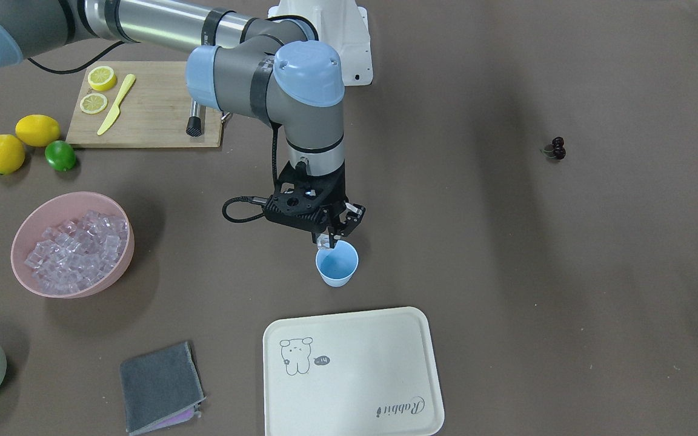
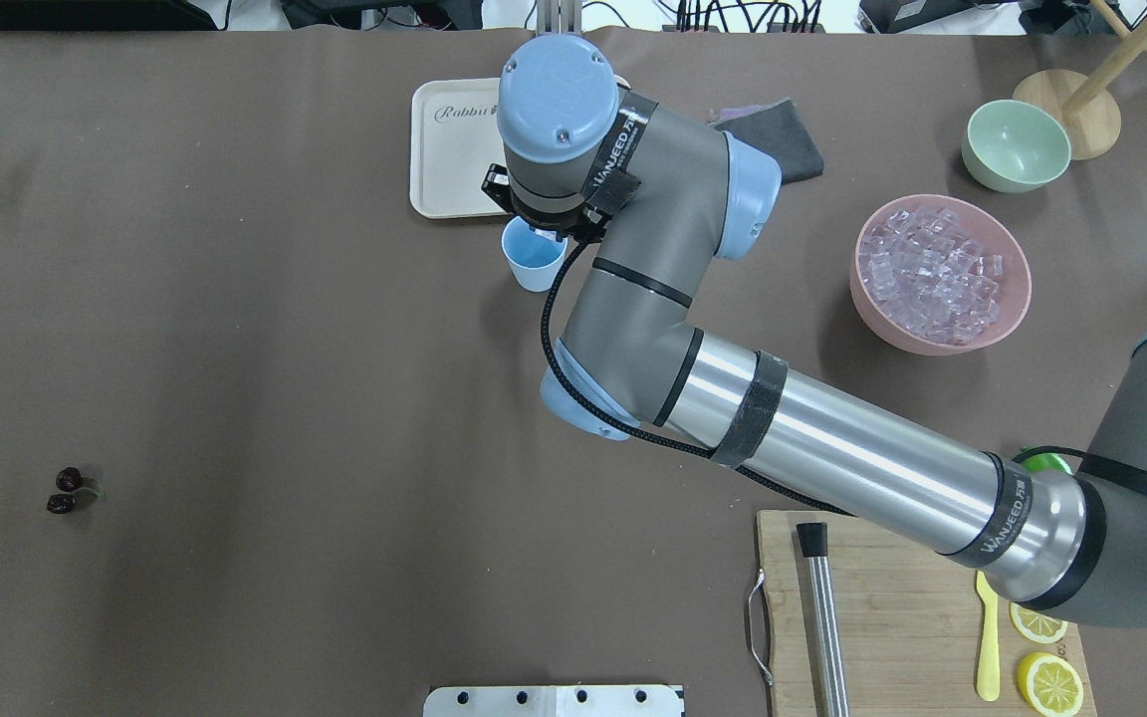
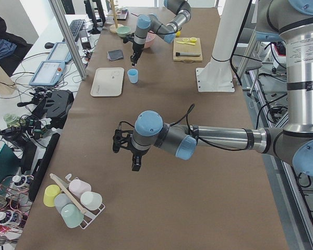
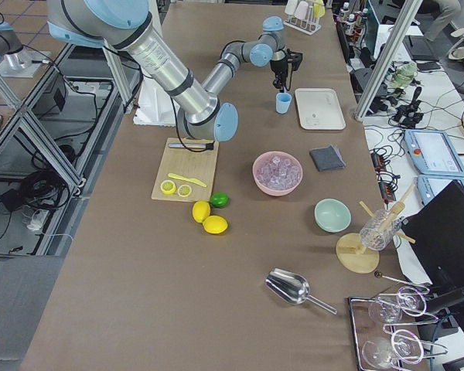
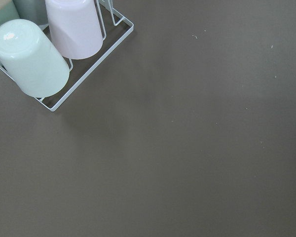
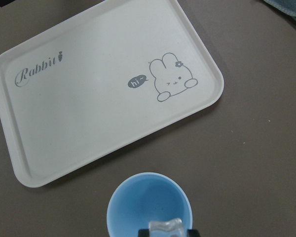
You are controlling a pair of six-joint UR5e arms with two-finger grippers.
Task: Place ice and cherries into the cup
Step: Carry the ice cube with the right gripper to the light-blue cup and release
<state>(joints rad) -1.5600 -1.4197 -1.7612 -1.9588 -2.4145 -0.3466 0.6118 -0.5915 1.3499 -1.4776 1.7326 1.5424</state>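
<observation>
The brown desk [image 1: 506, 303] carries everything. The right arm [image 1: 306, 103] reaches to mid-desk. Its wrist hides the tool in the overhead view. The cream tray [image 1: 373, 345] lies near the light-blue cup [image 1: 337, 266], and the pink bowl [image 1: 120, 267] of ice [image 1: 76, 248] sits well apart. The cup stands upright. The front-facing view shows the right tool [image 1: 332, 241] just above its robot-side rim, and the right wrist view shows one ice cube [image 6: 165, 227] pinched there. The cherries [image 1: 555, 148] lie far off on bare desk. The left tool [image 3: 135, 166] appears only in the side view, open and empty.
</observation>
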